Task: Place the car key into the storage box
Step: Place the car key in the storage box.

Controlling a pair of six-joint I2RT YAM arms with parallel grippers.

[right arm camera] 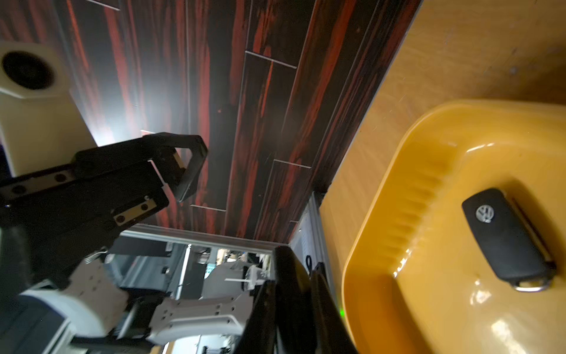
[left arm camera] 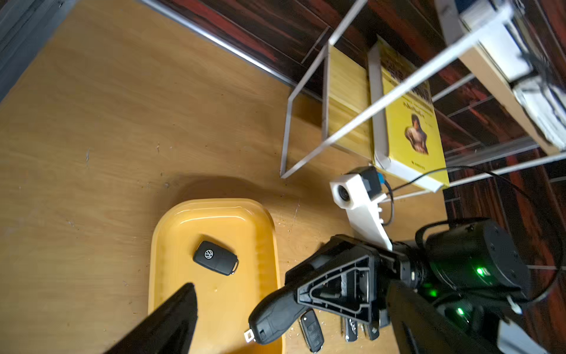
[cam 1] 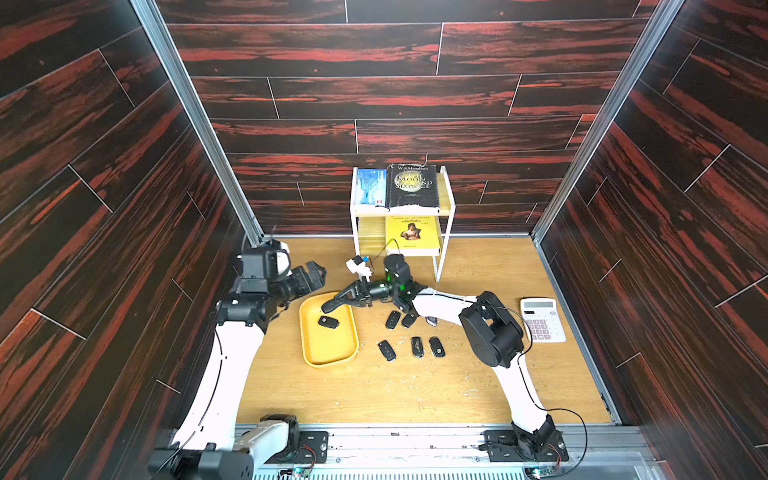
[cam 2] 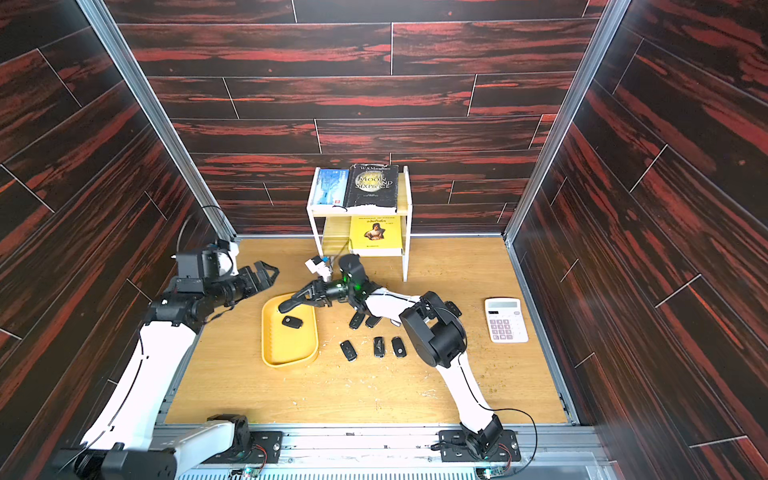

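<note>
The storage box [cam 1: 328, 351] [cam 2: 289, 351] is a shallow yellow tray left of the table's centre. One black car key [cam 1: 328, 322] [left arm camera: 215, 258] [right arm camera: 507, 237] lies flat inside it. My right gripper [cam 1: 332, 305] [cam 2: 289, 305] hangs over the tray's far right rim. It is shut on a second black car key [left arm camera: 275, 315], whose metal loop sticks out past the fingertips. My left gripper [cam 1: 316, 276] [cam 2: 266, 276] is open and empty, raised just beyond the tray's far left corner. Its fingers [left arm camera: 174, 318] frame the left wrist view.
Several more black key fobs [cam 1: 387, 350] [cam 1: 417, 347] [cam 1: 437, 347] [cam 1: 392, 320] lie on the wood right of the tray, partly under the right arm. A white two-tier shelf [cam 1: 440, 253] with books stands at the back. A white calculator [cam 1: 542, 320] sits far right.
</note>
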